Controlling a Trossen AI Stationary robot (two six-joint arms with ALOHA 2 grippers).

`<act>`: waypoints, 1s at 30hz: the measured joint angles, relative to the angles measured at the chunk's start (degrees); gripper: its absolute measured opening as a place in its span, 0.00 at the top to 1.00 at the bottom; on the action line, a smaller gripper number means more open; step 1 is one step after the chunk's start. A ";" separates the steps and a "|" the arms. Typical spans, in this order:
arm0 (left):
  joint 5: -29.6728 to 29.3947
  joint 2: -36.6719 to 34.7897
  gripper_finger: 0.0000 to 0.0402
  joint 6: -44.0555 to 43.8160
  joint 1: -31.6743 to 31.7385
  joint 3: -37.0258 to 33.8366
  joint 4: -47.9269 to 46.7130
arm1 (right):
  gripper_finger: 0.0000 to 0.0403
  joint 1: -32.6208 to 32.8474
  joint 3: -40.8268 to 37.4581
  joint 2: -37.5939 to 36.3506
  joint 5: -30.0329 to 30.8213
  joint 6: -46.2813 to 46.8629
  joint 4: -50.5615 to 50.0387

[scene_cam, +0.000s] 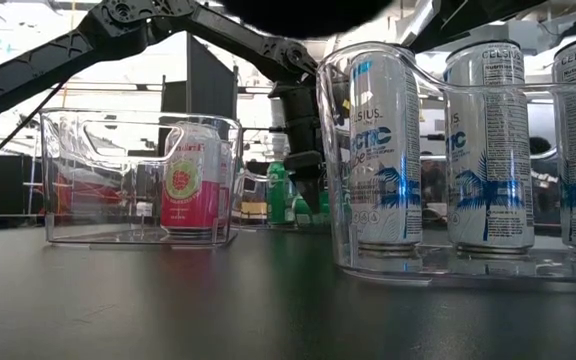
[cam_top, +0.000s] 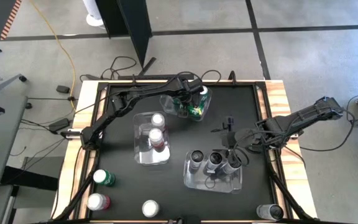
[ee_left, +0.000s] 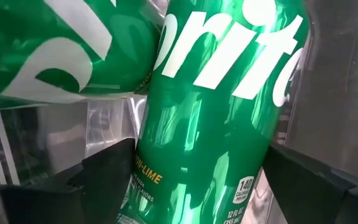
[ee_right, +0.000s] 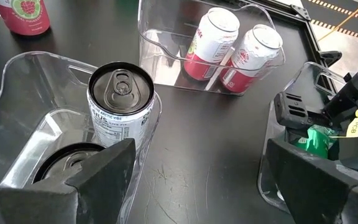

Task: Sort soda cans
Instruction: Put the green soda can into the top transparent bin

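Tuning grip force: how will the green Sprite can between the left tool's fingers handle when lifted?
The glossy green aluminium Sprite can looks smooth, so probably slippery. Its thin wall may dent under a hard squeeze. It is tall and narrow, so likely to tip, then roll, if set down crooked.

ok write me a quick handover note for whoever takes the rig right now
Left tool: down in the back bin at a green can; grip unclear.
Right tool: open, empty, over the front bin.
Done: at least two greens in the back bin, two red cans in the middle bin, three silver cans in the front bin.
Left: loose green, loose red, loose silver, and a fourth loose can, colour unclear, all at the table's front.
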 joint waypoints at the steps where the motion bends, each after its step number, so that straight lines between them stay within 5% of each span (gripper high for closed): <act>1: -0.07 0.00 0.16 -0.06 0.00 0.00 0.04 | 0.06 -0.02 0.00 0.00 0.00 0.00 0.00; 12: -1.30 -0.09 0.29 -0.07 -0.07 0.00 1.09 | 0.06 0.00 0.00 0.00 0.00 0.13 0.00; 30: -1.70 0.14 0.29 -0.74 -0.23 2.81 -2.90 | 0.06 0.00 0.00 0.00 0.00 -0.04 -0.01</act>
